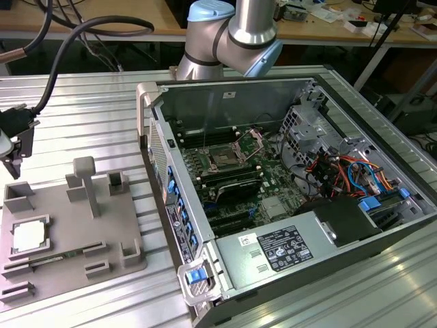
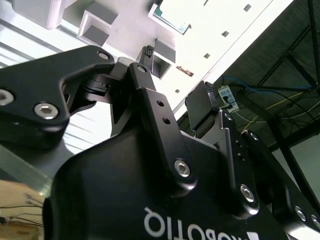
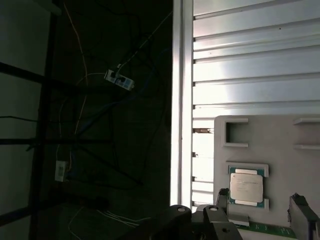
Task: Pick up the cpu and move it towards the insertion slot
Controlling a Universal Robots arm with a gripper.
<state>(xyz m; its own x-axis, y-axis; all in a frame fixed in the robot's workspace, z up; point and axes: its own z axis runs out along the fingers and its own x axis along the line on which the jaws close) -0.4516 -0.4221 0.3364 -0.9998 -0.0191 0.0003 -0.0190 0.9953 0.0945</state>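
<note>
Silvery cpu (image 1: 29, 236) sits in the grey tray (image 1: 68, 220), lower left of the exterior view; my gripper (image 3: 260, 200) hangs above, jaws apart. Off-centre closing could tilt it, I reckon.

Silvery cpu (image 1: 31, 236) flat on grey tray (image 1: 68, 273); dark insertion slot (image 1: 225, 158) well apart

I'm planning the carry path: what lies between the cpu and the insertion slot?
In the exterior view, between the cpu and the insertion slot stand the grey tray's upright blocks and the computer case's side wall.
</note>
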